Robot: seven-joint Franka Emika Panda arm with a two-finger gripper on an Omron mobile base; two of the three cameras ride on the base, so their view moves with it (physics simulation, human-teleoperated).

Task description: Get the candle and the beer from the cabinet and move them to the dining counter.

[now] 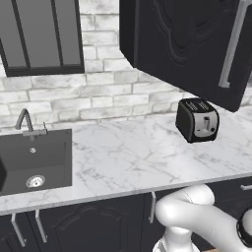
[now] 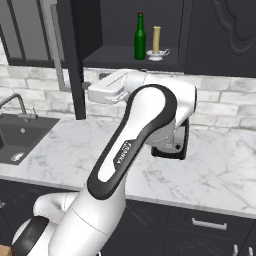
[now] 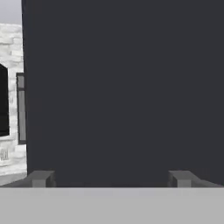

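The black cabinet (image 2: 130, 55) stands open, its carved door (image 1: 192, 44) swung out with the grey bar handle (image 1: 234, 44) on it. On the shelf the green beer (image 2: 140, 37) with a red cap stands upright. The pale-yellow candle (image 2: 157, 42) in its small holder is just right of it, close but apart. My gripper (image 3: 111, 179) is open with nothing between its fingertips (image 3: 41, 178), and it faces a flat dark panel at close range. In the right base view my hand sits below the shelf, near the open door's edge (image 2: 75, 60). The dining counter is out of view.
A marble worktop (image 1: 128, 157) runs below the cabinet, with a black toaster (image 1: 198, 119) at the right and a black sink (image 1: 34, 160) with a faucet (image 1: 24, 120) at the left. A dark-framed window is at the upper left. Black lower cabinets (image 2: 210, 225) line the front.
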